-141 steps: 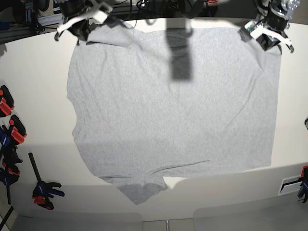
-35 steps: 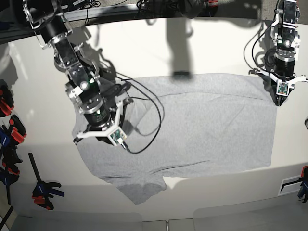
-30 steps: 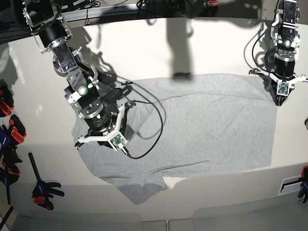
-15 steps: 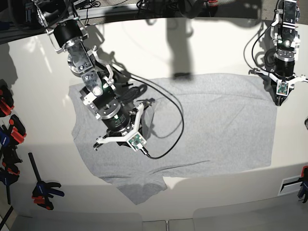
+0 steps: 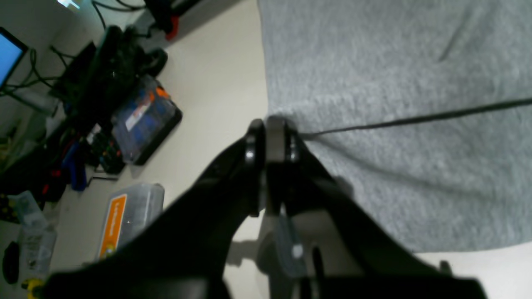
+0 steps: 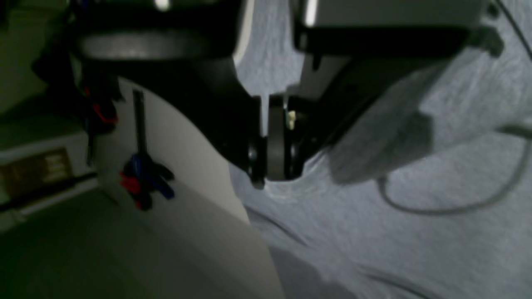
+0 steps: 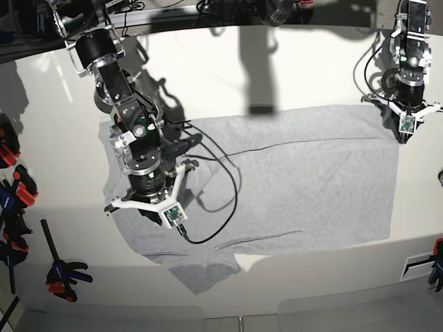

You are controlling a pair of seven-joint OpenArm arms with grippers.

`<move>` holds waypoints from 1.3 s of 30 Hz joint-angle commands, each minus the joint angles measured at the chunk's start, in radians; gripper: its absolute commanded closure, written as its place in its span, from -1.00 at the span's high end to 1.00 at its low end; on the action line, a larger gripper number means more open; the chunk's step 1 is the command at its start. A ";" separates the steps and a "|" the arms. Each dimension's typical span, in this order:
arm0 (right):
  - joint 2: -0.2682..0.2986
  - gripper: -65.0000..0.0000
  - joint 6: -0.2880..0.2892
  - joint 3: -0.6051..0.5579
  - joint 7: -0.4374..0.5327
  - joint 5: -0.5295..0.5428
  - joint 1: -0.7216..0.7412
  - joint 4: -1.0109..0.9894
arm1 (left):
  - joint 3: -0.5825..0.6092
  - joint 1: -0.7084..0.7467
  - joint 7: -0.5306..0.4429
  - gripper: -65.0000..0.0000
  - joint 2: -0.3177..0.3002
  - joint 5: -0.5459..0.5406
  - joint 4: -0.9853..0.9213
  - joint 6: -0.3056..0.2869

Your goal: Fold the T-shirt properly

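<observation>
The light grey T-shirt [image 7: 297,187] lies on the white table [image 7: 55,131] with its far part folded toward the front, plain side up. My right gripper [image 7: 143,202] stands over the shirt's left part, pointing down; the right wrist view shows that gripper [image 6: 272,176] shut on a pinch of grey cloth [image 6: 395,232]. My left gripper [image 7: 403,135] is at the shirt's far right corner. In the left wrist view it [image 5: 270,126] is shut on the shirt's edge [image 5: 395,104], with a taut crease running away from it.
A black cable [image 7: 225,169] from the right arm loops over the shirt. Red and blue clamps [image 7: 15,181] line the table's left edge, another clamp [image 7: 64,274] lies at the front left. Boxes [image 5: 129,207] and gear sit beyond the table's right side.
My right gripper swung right across the shirt and has come back left, still holding cloth. My left gripper has drawn its corner toward the front, then slightly back.
</observation>
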 commanded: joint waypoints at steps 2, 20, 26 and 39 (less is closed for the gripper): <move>0.003 -1.00 -0.029 0.012 0.007 -0.050 0.021 0.015 | -0.008 -0.006 -0.015 -1.00 -0.020 0.001 0.012 0.023; 0.003 -1.00 -0.038 0.012 -0.040 -0.096 0.021 0.015 | -0.008 -0.068 -0.169 -1.00 -0.023 0.001 -0.008 0.023; 0.003 -1.00 -0.037 0.012 -0.039 -0.086 0.021 0.015 | -0.008 -0.130 -0.164 -1.00 -0.023 -0.154 -0.050 0.022; 0.003 -0.17 -0.038 0.012 0.005 -0.087 0.022 -0.002 | -0.008 -0.130 -0.142 -1.00 -0.022 -0.154 -0.050 0.022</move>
